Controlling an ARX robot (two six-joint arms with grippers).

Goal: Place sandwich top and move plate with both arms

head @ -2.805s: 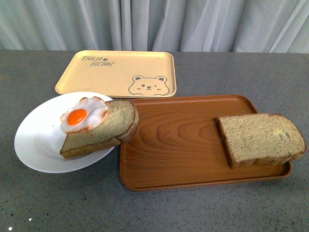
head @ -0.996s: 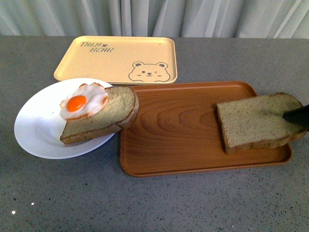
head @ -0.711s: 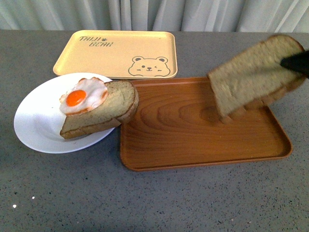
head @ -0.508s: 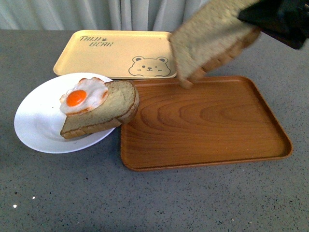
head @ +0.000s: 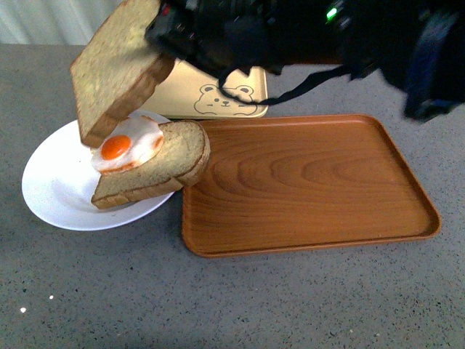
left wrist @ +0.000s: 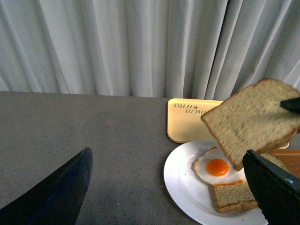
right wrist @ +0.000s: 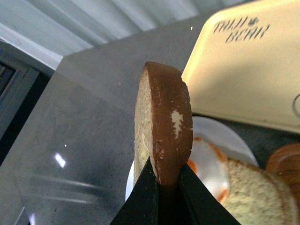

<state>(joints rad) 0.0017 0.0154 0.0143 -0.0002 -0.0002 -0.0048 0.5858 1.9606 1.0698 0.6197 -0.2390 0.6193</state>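
The sandwich top (head: 118,67) is a plain brown slice, tilted and hanging in the air just above the fried egg (head: 128,148). My right gripper (head: 168,30) is shut on its upper crust edge. In the right wrist view the sandwich top (right wrist: 164,117) stands edge-on between the shut fingers of the right gripper (right wrist: 161,182). The egg lies on a second bread slice (head: 167,173) on the white plate (head: 51,196). My left gripper (left wrist: 167,158) is open, low over the table beside the plate (left wrist: 180,183), and holds nothing. It is out of the front view.
A brown wood-grain tray (head: 305,182) lies right of the plate, and the egg slice's end overhangs its rim. Behind them is the yellow bear tray (head: 225,98), partly covered by my right arm (head: 327,36). A grey curtain (left wrist: 117,47) closes off the back.
My right gripper closed on the sandwich top on the brown tray, lifted it and carried it left. It now hangs over the egg on the plate. The brown tray holds nothing now.
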